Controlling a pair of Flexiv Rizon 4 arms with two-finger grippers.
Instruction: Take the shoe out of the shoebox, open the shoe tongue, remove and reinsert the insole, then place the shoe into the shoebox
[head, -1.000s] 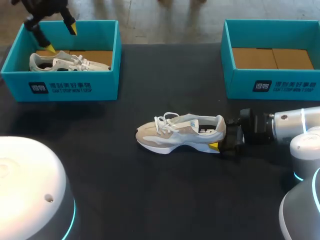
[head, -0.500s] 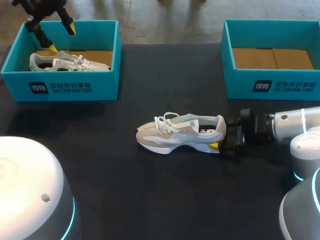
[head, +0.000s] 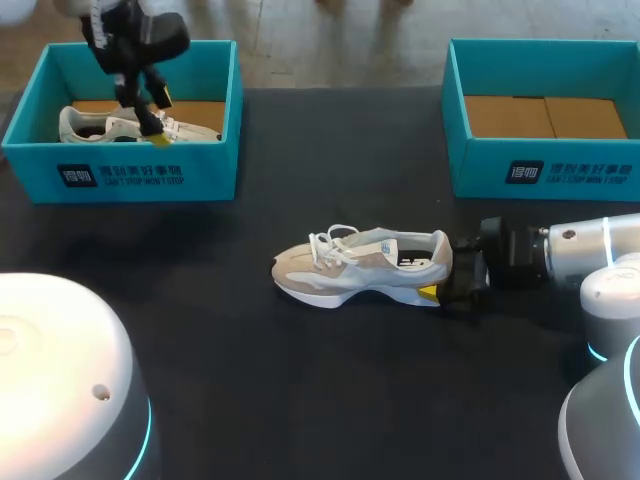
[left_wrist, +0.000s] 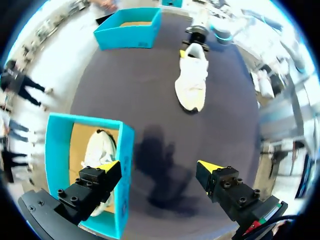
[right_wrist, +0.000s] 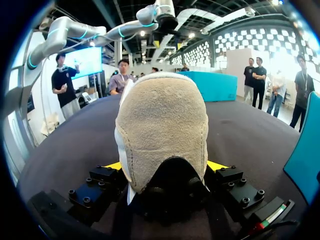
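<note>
Right wrist view: right gripper (right_wrist: 165, 166) clamps heel of shoe (right_wrist: 162, 120).

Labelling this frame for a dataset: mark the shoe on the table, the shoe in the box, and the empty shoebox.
loose shoe (head: 350, 268), head view, side panel at midfoot.
boxed shoe (head: 82, 124), head view, white heel end.
empty shoebox (head: 480, 170), head view, teal front wall.
</note>
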